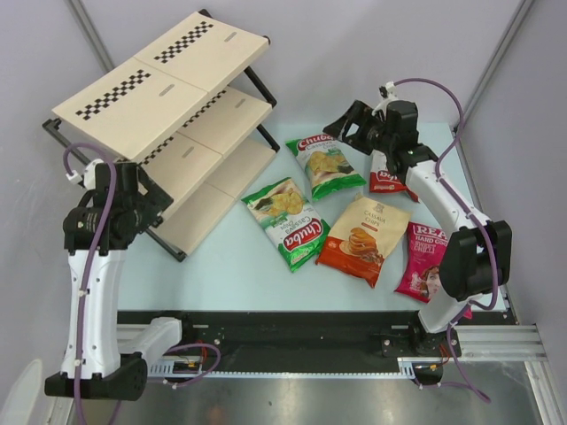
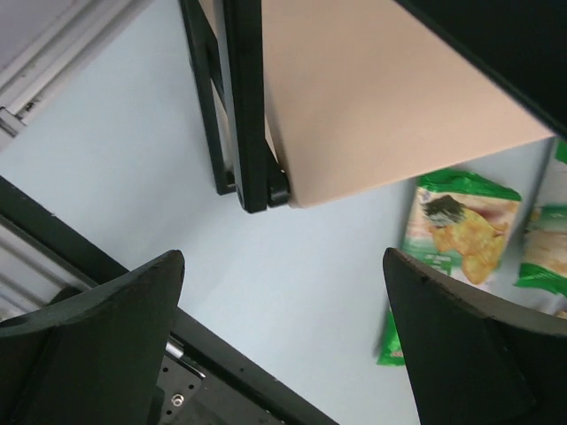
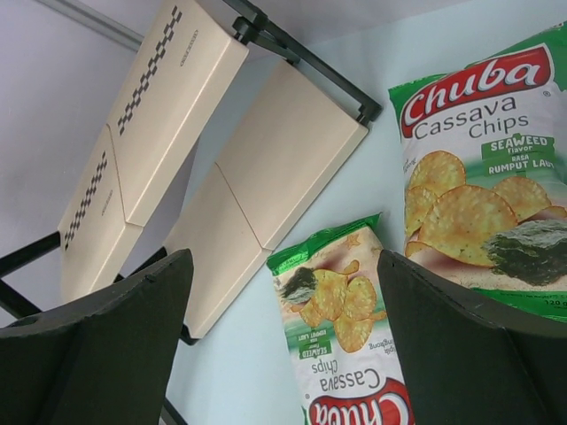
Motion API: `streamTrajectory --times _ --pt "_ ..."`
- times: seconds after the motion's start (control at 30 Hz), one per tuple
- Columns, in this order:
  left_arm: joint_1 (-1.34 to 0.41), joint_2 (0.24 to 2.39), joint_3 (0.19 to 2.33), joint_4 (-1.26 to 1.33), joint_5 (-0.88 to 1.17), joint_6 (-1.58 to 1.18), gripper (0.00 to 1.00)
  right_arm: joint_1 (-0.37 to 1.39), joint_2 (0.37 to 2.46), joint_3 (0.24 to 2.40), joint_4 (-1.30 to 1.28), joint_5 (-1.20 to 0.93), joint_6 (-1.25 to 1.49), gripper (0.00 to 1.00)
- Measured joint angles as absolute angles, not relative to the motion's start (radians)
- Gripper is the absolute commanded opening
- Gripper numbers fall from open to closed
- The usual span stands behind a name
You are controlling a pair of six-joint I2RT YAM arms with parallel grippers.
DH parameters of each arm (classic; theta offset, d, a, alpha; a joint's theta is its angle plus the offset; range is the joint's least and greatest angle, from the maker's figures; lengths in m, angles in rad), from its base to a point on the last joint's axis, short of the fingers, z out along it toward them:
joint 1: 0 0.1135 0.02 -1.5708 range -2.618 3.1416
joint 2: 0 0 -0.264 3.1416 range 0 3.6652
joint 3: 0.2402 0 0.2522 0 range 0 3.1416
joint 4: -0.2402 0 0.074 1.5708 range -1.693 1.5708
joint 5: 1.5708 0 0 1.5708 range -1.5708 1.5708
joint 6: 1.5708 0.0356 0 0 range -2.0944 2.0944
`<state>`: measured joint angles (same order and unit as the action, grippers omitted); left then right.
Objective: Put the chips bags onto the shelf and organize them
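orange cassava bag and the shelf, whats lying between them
The nearer green Chuba bag lies flat between the orange cassava bag and the shelf. Nothing else sits in that stretch. The top external view shows it.

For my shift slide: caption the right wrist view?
Open right fingers frame a Chuba bag, second Chuba bag alongside, shelf beyond.

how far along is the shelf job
Done: nothing; the shelf shows only bare boards. In hand: nothing; left end effector and right end effector are open, empty. Left: two Chuba bags, orange bag, red bag, magenta bag, all on the table.
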<state>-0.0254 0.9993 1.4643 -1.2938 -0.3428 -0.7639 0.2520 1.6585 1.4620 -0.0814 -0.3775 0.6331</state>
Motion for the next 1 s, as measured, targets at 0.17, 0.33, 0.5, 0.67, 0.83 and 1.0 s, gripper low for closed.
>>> streamTrajectory --times 0.17,0.33,0.5,0.67,0.83,1.0 --pt "-0.012 1.032 1.461 -1.288 -0.366 -0.733 1.0 0.251 1.658 1.462 -0.092 -0.374 0.633 0.9" --pt "0.009 1.01 1.402 -1.246 -0.392 -0.715 1.0 0.249 1.658 1.462 -0.093 -0.374 0.638 0.89" --pt "0.067 1.002 1.33 -1.2 -0.402 -0.714 1.0 0.239 1.661 1.463 -0.092 -0.382 0.671 0.88" --pt "0.076 0.988 1.262 -1.139 -0.414 -0.724 0.98 0.231 1.683 1.489 -0.093 -0.387 0.689 0.89" --pt "0.078 0.95 1.193 -1.069 -0.419 -0.734 0.93 0.222 1.689 1.499 -0.091 -0.393 0.709 0.89" --pt "0.079 0.924 1.168 -0.989 -0.456 -0.733 0.89 0.211 1.692 1.499 -0.091 -0.405 0.723 0.89"
